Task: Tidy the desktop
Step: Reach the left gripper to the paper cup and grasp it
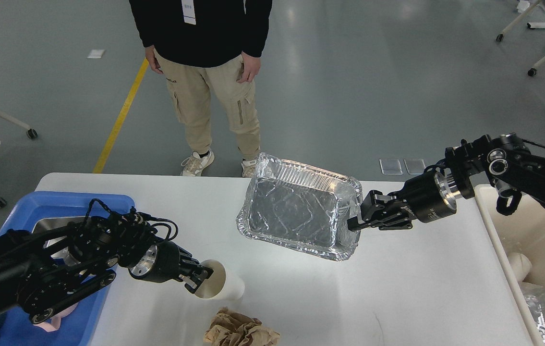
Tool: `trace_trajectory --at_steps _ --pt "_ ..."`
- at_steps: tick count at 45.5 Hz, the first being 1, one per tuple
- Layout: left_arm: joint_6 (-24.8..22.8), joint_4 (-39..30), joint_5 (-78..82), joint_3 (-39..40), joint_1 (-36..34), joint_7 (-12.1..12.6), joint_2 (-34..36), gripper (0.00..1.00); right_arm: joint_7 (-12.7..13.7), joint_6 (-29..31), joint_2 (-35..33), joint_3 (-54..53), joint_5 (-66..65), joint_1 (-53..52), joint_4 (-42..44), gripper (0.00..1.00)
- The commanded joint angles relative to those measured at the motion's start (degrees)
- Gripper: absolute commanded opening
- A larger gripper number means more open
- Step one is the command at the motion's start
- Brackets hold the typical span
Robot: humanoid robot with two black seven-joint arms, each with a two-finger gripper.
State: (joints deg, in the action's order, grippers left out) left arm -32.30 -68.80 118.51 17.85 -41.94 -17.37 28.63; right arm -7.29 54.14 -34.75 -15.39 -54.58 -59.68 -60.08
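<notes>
The white desktop (397, 288) fills the lower middle of the head view. My right gripper (356, 221) is shut on the right rim of a foil tray (296, 211) and holds it tilted above the desktop. My left gripper (200, 279) is shut on the rim of a white paper cup (222, 286), which it holds tilted near the front. A crumpled brown paper ball (238, 329) lies on the desktop just in front of the cup.
A blue plastic tray (32, 204) with a metal dish sits at the left edge under my left arm. A beige bin (536, 250) holding foil and a cup stands at the right. A person (210, 81) stands behind the table.
</notes>
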Motion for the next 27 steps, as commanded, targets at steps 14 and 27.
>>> trace_trajectory --at_steps 14,27 --pt "0.57 -12.75 -0.56 2.01 3.71 -4.60 17.50 0.03 0.26 -0.18 0.74 0.45 -0.18 0.36 0.76 0.00" --pt "2.24 -18.03 -8.19 14.31 8.45 -6.18 25.33 0.04 1.49 0.00 1.97 2.73 -0.09 0.27 0.58 0.00"
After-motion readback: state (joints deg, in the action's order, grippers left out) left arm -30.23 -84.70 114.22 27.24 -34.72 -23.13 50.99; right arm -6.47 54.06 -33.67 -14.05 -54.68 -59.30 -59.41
